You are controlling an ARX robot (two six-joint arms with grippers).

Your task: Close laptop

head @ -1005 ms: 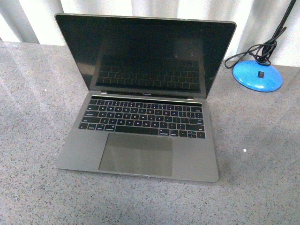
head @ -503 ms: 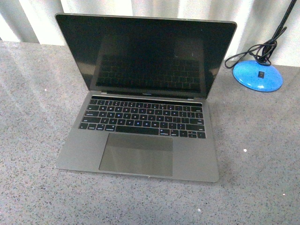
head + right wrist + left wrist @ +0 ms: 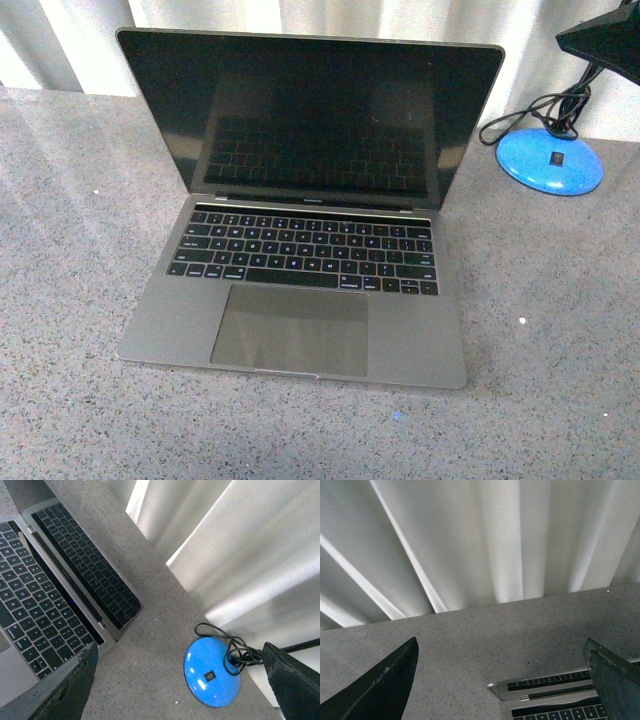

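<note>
The laptop [image 3: 300, 300] lies open in the middle of the grey table, its glossy black screen [image 3: 310, 110] upright and tilted slightly back. My right gripper [image 3: 180, 680] is open and empty. It hovers above the table between the laptop's right rear corner [image 3: 115, 625] and the blue lamp base. A black part of it shows at the top right of the front view [image 3: 600, 35]. My left gripper [image 3: 502, 680] is open and empty, beside the laptop's hinge corner [image 3: 545, 692]. It is not in the front view.
A blue round lamp base [image 3: 550, 160] with a coiled black cable [image 3: 540, 110] stands at the back right; it also shows in the right wrist view [image 3: 212, 672]. A white pleated curtain [image 3: 470, 545] runs along the table's far edge.
A black part of my right gripper has come into the top right corner of the front view. The laptop has not moved and its lid stands as before.
</note>
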